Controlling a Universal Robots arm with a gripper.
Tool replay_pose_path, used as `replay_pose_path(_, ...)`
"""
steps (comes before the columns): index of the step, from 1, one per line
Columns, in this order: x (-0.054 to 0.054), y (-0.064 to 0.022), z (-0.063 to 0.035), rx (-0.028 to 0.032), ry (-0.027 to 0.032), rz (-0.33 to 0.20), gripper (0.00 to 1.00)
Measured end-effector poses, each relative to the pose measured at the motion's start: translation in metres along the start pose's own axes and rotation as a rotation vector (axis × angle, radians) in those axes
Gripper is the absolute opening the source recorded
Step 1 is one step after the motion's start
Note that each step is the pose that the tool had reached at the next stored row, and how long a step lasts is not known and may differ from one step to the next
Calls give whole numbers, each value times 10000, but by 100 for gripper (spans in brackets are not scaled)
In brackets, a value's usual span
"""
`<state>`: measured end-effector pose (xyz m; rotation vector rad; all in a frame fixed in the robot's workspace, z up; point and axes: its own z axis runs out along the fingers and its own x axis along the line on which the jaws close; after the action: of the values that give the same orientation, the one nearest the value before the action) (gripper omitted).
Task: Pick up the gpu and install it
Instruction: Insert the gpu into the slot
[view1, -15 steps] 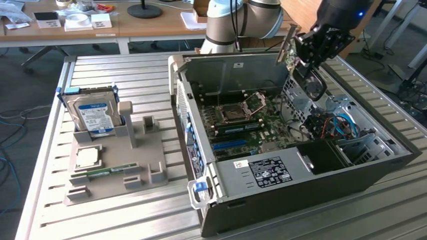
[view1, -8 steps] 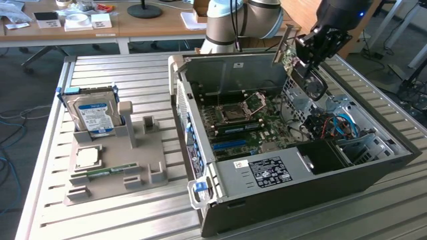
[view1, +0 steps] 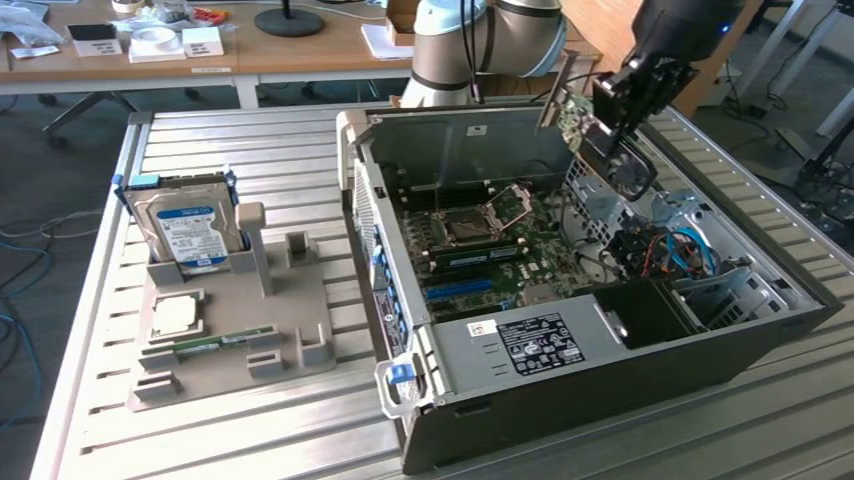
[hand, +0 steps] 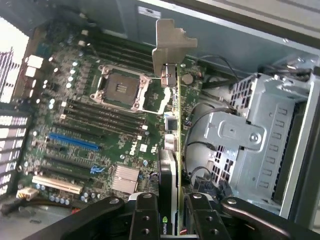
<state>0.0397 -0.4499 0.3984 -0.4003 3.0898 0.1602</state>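
A robot gripper (view1: 621, 100) hangs over an open computer case (view1: 747, 335), its jaws clamped on the gpu (hand: 170, 172). The card is pinched by its flat faces and held on edge, clear of the board. In the wrist view it runs straight out from between the jaws, with its metal bracket (hand: 170, 42) at the far end.

Beneath the jaws lies the motherboard (hand: 115, 150). A blue slot (hand: 74, 142) sits off to one side of the card. A silver drive cage (hand: 250, 145) and loose cables (hand: 197, 125) sit close on the other side.

Likely risks: the card looks out of line with the slots, so it could land on bare board. The bracket may catch the case wall, or the cables may snag the card — either could twist it in the grip.
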Motion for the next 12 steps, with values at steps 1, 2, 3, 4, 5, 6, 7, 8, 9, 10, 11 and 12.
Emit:
replay_pose_path(1,0,0,1,-6,18,-179,27)
replay_pose_path(2,0,0,2,-13,37,-373,27)
replay_pose_path(3,1,0,2,-19,56,-552,27)
replay_pose_path(4,1,0,3,-25,73,-724,27)
replay_pose_path(5,1,0,3,-31,89,-892,27)
replay_pose_path(6,1,0,4,-37,106,-1057,27)
replay_pose_path(7,1,0,4,-43,121,-1220,27)
replay_pose_path(8,1,0,5,-48,139,-1383,27)
replay_pose_path(9,1,0,5,-55,156,-1565,27)
replay_pose_path(10,1,-1,6,-61,171,-1721,27)
replay_pose_path(11,1,0,6,-66,188,-1885,27)
replay_pose_path(12,1,-1,7,-72,205,-2062,27)
